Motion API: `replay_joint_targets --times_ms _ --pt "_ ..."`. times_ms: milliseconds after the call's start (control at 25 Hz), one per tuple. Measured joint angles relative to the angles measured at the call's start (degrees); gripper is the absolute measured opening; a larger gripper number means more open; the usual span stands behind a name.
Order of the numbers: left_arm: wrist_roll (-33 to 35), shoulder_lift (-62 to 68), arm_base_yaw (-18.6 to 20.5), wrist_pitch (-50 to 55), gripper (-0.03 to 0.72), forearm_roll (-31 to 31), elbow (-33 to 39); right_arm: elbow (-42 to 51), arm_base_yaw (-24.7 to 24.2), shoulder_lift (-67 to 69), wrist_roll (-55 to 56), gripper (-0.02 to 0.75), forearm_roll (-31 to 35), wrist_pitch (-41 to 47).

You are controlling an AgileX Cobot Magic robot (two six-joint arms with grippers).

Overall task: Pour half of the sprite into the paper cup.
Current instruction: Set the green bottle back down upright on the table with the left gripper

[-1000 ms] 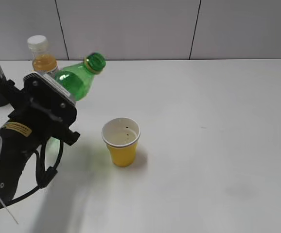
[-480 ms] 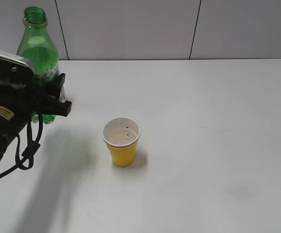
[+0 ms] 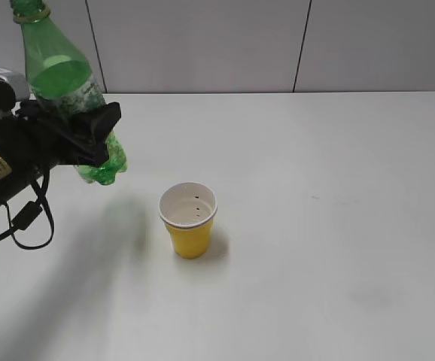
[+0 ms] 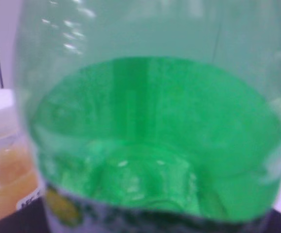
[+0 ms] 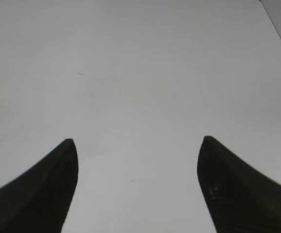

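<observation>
My left gripper (image 3: 89, 139) is shut on the sprite (image 3: 63, 86), a transparent green bottle with a pale label band and no cap. It holds the bottle in the air above the table, leaning slightly with its neck up and to the left. The bottle fills the left wrist view (image 4: 150, 121), and the fingertips just show in the bottom corners there. The paper cup (image 3: 189, 220), yellow with a white inside, stands upright on the table to the right of and below the bottle, apart from it. My right gripper (image 5: 136, 145) is open and empty over bare table; it does not show in the exterior view.
An orange-juice bottle with a white cap (image 4: 2, 150) shows at the left edge of the left wrist view, behind the sprite. The white table (image 3: 315, 226) meets a grey panelled wall at the back.
The sprite bottle went from tilted with its neck to the right to upright, then rose and moved slightly right toward the cup. The cup has not moved.
</observation>
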Motion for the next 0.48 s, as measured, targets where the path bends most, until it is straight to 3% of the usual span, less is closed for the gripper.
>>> replay_joint_targets --times_ms 160,480 --pt "-1.4 1.5 1.1 -0.1 0.453 5.9 -3.9 0.0 0.0 0.0 0.0 0.573 0.0 0.0" --pt "-1.8 8.7 1.2 0.1 0.452 8.9 -11.8 0.0 0.0 0.0 0.0 0.573 0.0 0.0"
